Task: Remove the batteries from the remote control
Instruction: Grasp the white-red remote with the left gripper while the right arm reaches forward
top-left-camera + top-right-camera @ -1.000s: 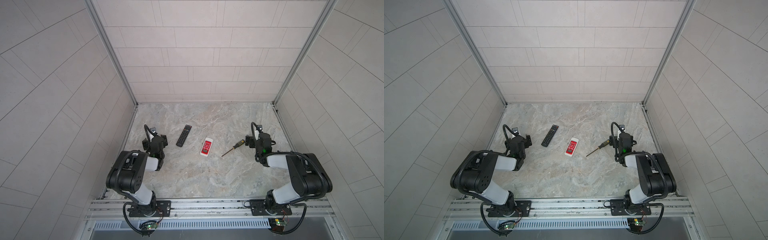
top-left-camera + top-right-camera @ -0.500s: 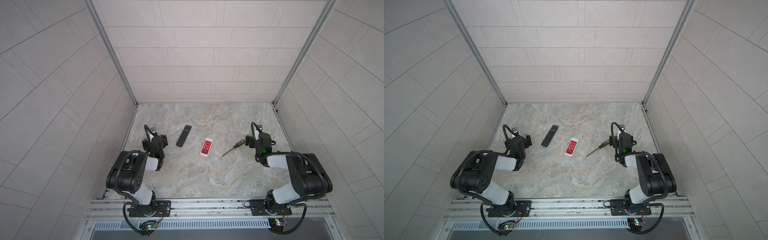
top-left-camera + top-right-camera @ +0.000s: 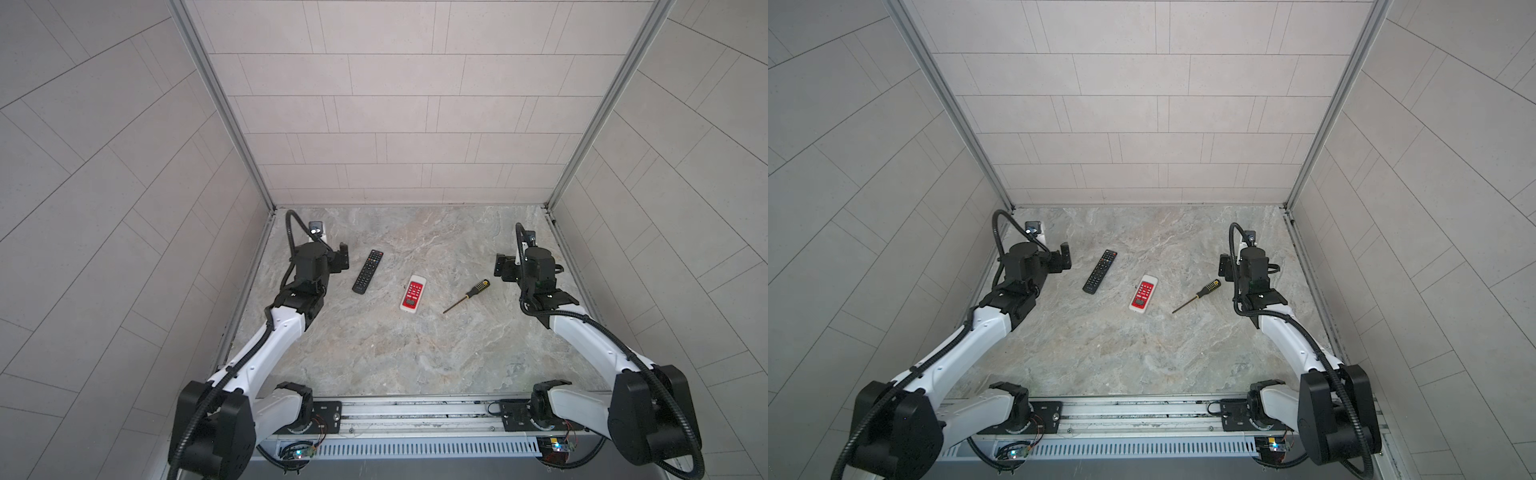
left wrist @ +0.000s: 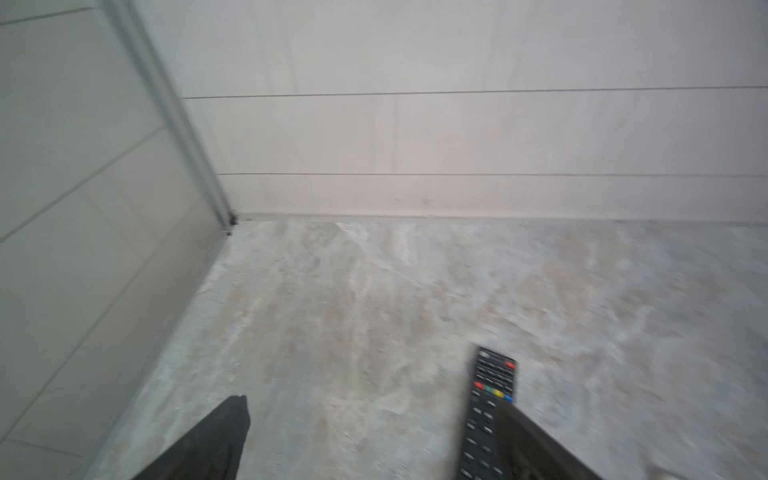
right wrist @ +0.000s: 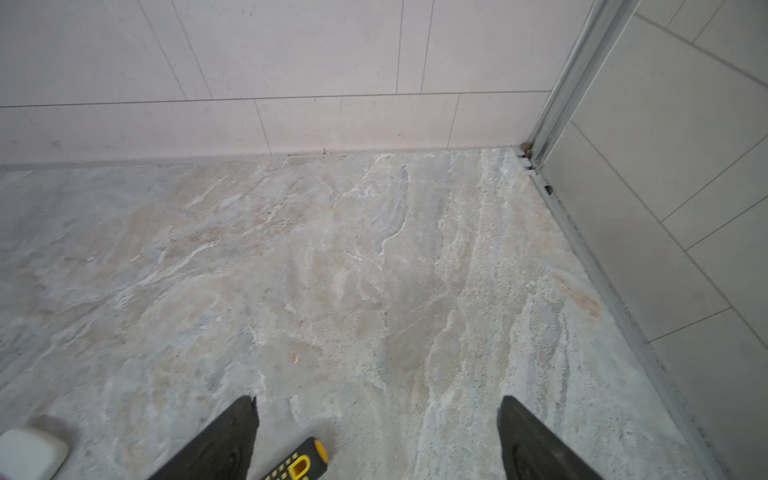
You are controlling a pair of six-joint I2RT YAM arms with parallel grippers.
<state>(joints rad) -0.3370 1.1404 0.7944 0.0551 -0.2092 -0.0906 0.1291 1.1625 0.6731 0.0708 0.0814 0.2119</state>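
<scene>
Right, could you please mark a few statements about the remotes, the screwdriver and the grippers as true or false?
1. The black remote lies left of the white remote in both top views. True.
2. The left gripper is shut on the black remote. False: it is open and holds nothing.
3. The screwdriver lies on the table between the white remote and the right gripper. True.
4. Loose batteries lie on the table. False: none are in view.
5. The white remote lies buttons down. False: its red button face is up.
</scene>
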